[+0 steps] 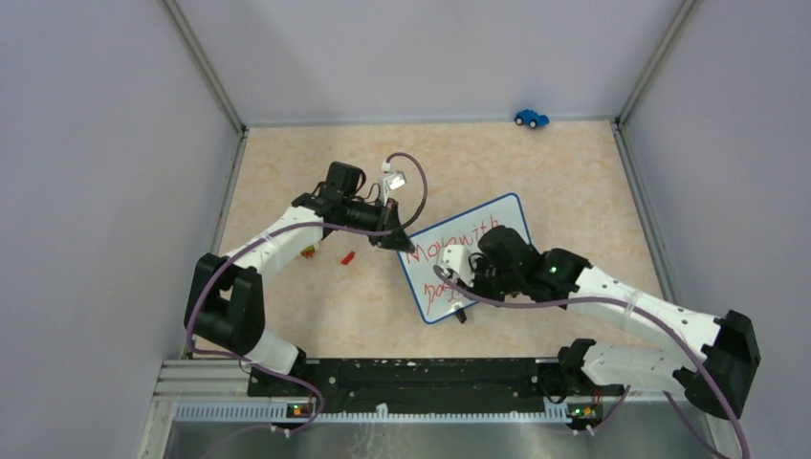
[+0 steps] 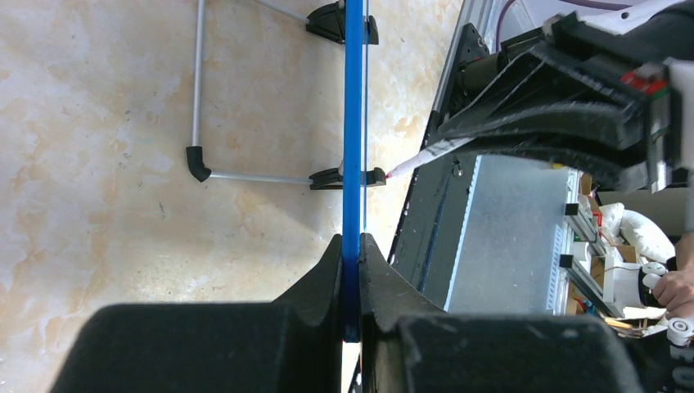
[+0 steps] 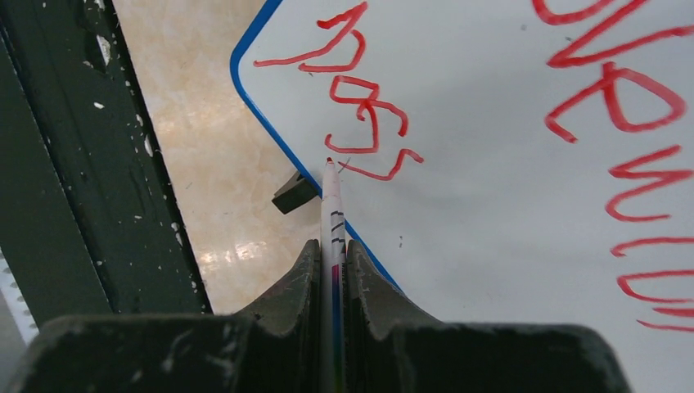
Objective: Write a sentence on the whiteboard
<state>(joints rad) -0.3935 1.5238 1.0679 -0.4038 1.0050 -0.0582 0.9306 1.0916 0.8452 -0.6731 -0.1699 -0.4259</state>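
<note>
The whiteboard (image 1: 508,214), white with a thin blue rim, stands tilted in the middle of the table. My left gripper (image 1: 400,243) is shut on its upper left rim (image 2: 353,123), seen edge-on between the jaws (image 2: 353,255). The sentence (image 1: 448,247) runs across the board in red, in two lines (image 3: 364,110). My right gripper (image 3: 331,252) is shut on a thin white marker (image 3: 332,209). Its red tip sits at the board's lower left, beside the last stroke of the second line. From above, the right gripper (image 1: 467,287) covers part of that line.
A small red cap (image 1: 348,256) lies on the table left of the board. A blue toy car (image 1: 531,118) sits at the back wall. The board's black clip foot (image 3: 295,192) and wire stand (image 2: 196,82) rest on the table. The dark base rail (image 3: 65,164) runs close by.
</note>
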